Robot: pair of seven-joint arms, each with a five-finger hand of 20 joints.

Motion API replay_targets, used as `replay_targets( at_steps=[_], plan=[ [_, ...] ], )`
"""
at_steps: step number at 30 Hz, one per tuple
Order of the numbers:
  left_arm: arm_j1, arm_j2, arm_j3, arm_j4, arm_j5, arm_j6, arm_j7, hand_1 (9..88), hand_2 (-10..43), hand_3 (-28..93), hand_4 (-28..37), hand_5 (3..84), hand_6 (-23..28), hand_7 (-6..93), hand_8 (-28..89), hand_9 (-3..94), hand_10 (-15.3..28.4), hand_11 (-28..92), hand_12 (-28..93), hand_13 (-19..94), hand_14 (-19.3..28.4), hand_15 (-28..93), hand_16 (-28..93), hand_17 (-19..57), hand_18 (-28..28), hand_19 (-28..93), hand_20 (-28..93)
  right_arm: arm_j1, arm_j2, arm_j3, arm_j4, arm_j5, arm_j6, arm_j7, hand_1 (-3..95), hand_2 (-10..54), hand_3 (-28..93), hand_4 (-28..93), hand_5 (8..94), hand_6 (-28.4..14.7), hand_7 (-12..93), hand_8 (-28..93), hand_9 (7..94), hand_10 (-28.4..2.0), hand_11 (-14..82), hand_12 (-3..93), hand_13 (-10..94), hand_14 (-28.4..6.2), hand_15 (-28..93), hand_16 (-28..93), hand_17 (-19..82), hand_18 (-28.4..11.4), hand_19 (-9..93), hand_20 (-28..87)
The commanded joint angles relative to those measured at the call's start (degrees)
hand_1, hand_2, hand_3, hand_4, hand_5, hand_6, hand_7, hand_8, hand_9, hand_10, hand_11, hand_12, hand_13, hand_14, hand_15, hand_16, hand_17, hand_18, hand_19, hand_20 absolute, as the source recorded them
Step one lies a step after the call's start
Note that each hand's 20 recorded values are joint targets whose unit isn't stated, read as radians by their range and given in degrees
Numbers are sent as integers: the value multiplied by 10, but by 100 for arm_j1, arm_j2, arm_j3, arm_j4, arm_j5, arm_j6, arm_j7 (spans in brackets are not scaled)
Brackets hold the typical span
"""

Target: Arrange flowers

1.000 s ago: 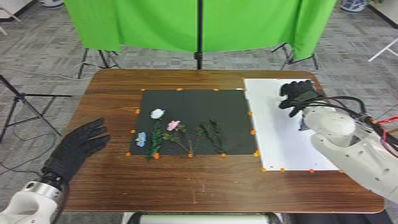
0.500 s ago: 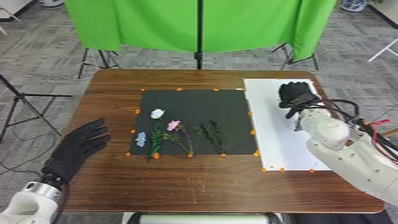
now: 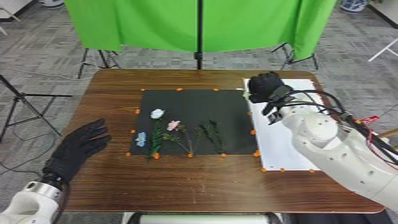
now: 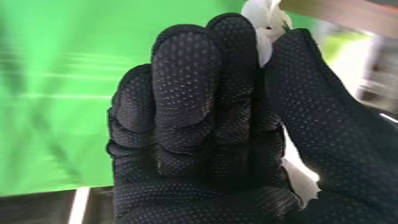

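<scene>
My right hand is over the far left part of the white sheet, beside the black mat. In the right wrist view a white petal-like thing is pinched between the thumb and fingers of my right hand; its lower part is hard to tell. On the black mat lie a white flower with a green stem, a pink flower, a light blue flower and dark green sprigs. My left hand is left of the mat, fingers straight.
Orange markers line the mat and the white sheet. The brown table extends around both. Behind its far edge hang a green curtain and a black stand pole.
My right hand has moved left and slightly toward the far edge, from the middle of the white sheet's far part to its left side. The left hand and the laid-out flowers have stayed put.
</scene>
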Motion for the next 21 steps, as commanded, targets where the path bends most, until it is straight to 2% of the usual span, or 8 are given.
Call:
replay_targets(
  at_steps=[1,6,11,12,14,21],
  plan=[
    [-2,-58,54,57,-1,-91,-99,250,16,701,-283,305,45,192,-103,269,120,213,145,214,156,381,-39,-92,223,534,-8,158,-1077,-436,-417,-253,-365,-591,463,-95,832,-283,722,28,495,-123,888,-32,221,447,837,-7,501,302,360,-164,811,390],
    [6,-56,67,61,11,-136,-86,250,16,701,-283,305,45,194,-103,269,120,212,144,214,155,380,-40,-92,223,534,-8,173,-1246,-641,-401,-401,-711,-632,461,-95,832,-283,718,28,500,-126,886,-30,223,449,836,-7,505,300,359,-163,811,390],
    [43,-65,46,53,5,-143,-80,250,16,702,-283,305,45,193,-103,270,121,212,145,214,155,379,-39,-92,223,533,-8,147,-1282,-738,-323,-480,-777,-534,459,-95,833,-283,717,28,503,-127,885,-31,224,449,832,-8,511,298,358,-163,811,391],
    [18,-58,53,70,0,-153,-82,250,16,702,-283,305,45,193,-103,270,121,212,144,213,155,379,-39,-92,222,533,-7,143,-1280,-756,-312,-494,-759,-501,459,-95,833,-283,718,28,503,-128,885,-31,225,449,830,-8,512,298,357,-162,811,391],
    [72,-57,41,37,0,-114,-70,251,16,700,-283,305,45,192,-103,270,121,211,144,214,155,378,-39,-92,223,533,-7,137,-1301,-805,-275,-588,-670,-431,460,-95,833,-283,717,28,503,-128,884,-31,227,450,829,-8,515,298,356,-162,812,392],
    [87,-67,51,26,7,-108,-74,250,16,701,-283,305,45,193,-103,270,121,211,144,214,155,378,-40,-92,223,534,-7,175,-1449,-949,-29,-697,-487,-258,459,-95,831,-283,710,29,511,-127,879,-32,231,454,824,-6,520,301,353,-162,813,394]
  ],
)
